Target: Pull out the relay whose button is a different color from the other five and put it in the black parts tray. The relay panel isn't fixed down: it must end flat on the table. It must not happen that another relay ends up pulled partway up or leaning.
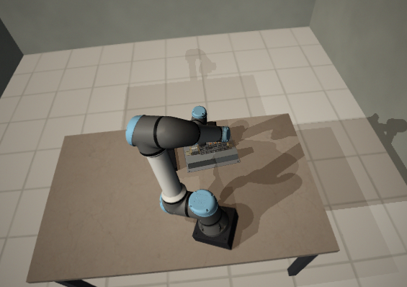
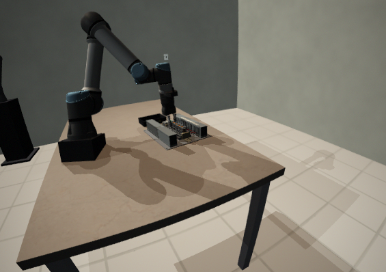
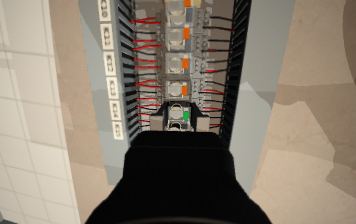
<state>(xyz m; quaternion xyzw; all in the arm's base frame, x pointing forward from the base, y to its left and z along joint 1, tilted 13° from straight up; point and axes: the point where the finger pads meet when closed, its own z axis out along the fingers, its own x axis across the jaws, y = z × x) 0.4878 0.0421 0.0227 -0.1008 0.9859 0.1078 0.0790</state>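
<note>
The relay panel (image 3: pixel 175 75) lies on the table, with a row of relays down its middle. Several relays carry orange buttons (image 3: pixel 185 33). The relay (image 3: pixel 179 116) second from the near end of the row has a green button. My gripper (image 3: pixel 179 109) stands tilted above it, and its two fingers are shut on the sides of this green-button relay. In the exterior view the gripper (image 2: pixel 169 117) reaches down into the panel (image 2: pixel 177 132). The black parts tray (image 2: pixel 152 117) lies just behind the panel.
Red and black wires run from the relays to slotted ducts on both sides of the panel. A grey duct (image 2: pixel 161 133) runs along the panel's front edge. The arm's base (image 2: pixel 81 146) stands at the table's left.
</note>
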